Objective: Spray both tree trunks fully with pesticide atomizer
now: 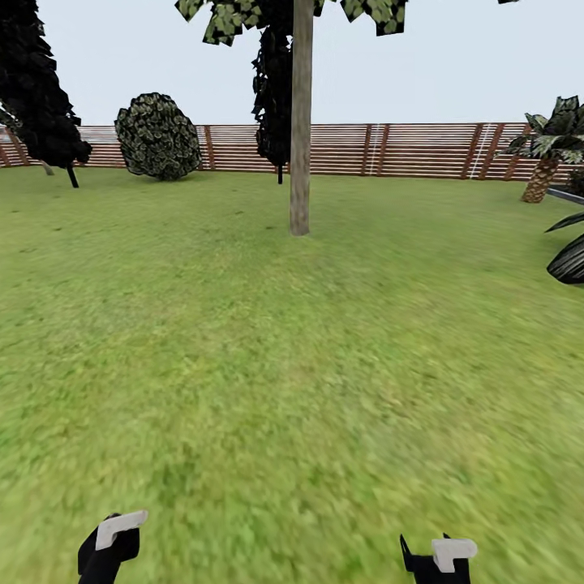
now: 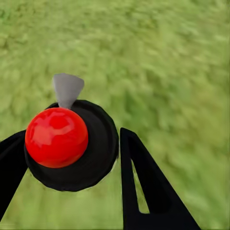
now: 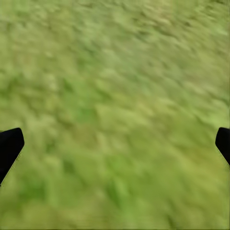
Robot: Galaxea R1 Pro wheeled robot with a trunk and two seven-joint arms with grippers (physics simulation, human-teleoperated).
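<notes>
Our left gripper (image 2: 67, 158) clamps the pesticide atomizer (image 2: 72, 143), seen end-on along its long axis with the grey nozzle (image 2: 67, 90) jutting out sideways, while our right gripper (image 3: 115, 143) spreads wide, empty.

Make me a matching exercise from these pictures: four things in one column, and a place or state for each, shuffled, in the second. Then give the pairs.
Things:
1. pesticide atomizer
2. tree trunk
3. right pincer
4. round bush

Place or state:
A. stands upright on the grass, mid-lawn, ahead of the robot
B. open, nothing between its fingers, grass below
C. between the left pincer's fingers, red knob towards the wrist camera
D. at the wooden fence, left of the trunk in the head view

Pairs: 1-C, 2-A, 3-B, 4-D
</notes>
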